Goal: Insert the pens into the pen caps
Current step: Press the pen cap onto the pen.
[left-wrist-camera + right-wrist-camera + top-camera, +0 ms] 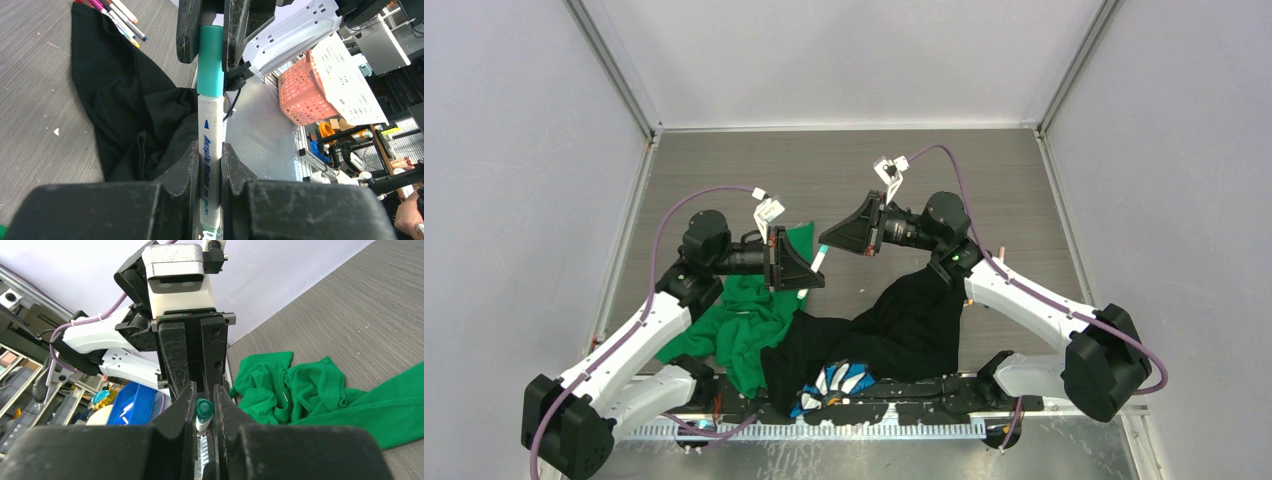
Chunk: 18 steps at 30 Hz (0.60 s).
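left end effector [210,150] clamps one pen [211,125]; right end effector [204,396] pinches one teal cap [210,60]. both wrists level, meeting over the green cloth [744,320] edge.

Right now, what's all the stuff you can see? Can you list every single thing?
pen: one, white barrel, held between both end effectors
teal cap: one, teal, on the pen's far end
loose pens: several, mixed colours, on the table past the black cloth
black cloth: one, black, crumpled on the table
green cloth: one, green, crumpled beside the black cloth
striped thing: one, blue and white, near edge; can't tell what
pink basket: one, pink, off the table
white basket: one, white, on the pink basket
blue bin: one, blue, off the table
table: one, grey
left end effector: one, black, shut on the pen
right end effector: one, black, shut on the teal cap
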Motion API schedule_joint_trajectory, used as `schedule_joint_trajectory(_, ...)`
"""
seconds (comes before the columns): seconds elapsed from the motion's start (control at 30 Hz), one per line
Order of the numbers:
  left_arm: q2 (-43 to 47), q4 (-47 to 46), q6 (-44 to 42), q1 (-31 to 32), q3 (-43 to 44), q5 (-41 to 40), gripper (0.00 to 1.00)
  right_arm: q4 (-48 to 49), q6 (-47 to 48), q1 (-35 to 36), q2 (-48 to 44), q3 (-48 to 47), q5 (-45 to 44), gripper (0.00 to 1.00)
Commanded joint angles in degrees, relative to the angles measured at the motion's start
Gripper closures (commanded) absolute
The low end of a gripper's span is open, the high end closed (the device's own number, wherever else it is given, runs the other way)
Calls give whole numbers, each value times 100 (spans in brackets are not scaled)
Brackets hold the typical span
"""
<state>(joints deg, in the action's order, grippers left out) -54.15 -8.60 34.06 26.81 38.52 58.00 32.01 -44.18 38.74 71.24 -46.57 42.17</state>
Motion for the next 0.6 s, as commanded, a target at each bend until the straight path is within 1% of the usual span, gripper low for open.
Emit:
schedule_joint_trajectory(0.0, 97, -2398, 120, -220, 543, -1149, 100, -1360, -157, 715, 239, 613, 1700, 99)
schedule_joint_trajectory(0.13, 46, -2771, 326, -243, 499, -1179, 100, -1077, -361, 761, 196, 701, 1743, 99)
schedule_joint_trajectory(0.27, 36, -2719, 251, -272, 543, -1202, 100, -1107, -456, 839, 263, 716, 1814, 99)
schedule_joint_trajectory(0.47, -11, -2334, -37, -397, 753, -1109, 100, -2262, 32, 892, 338, 473, 1951, 99)
schedule_joint_trajectory(0.57, -26, -2331, -50, -446, 811, -1138, 100, -2722, 324, 956, 288, 398, 1938, 99)
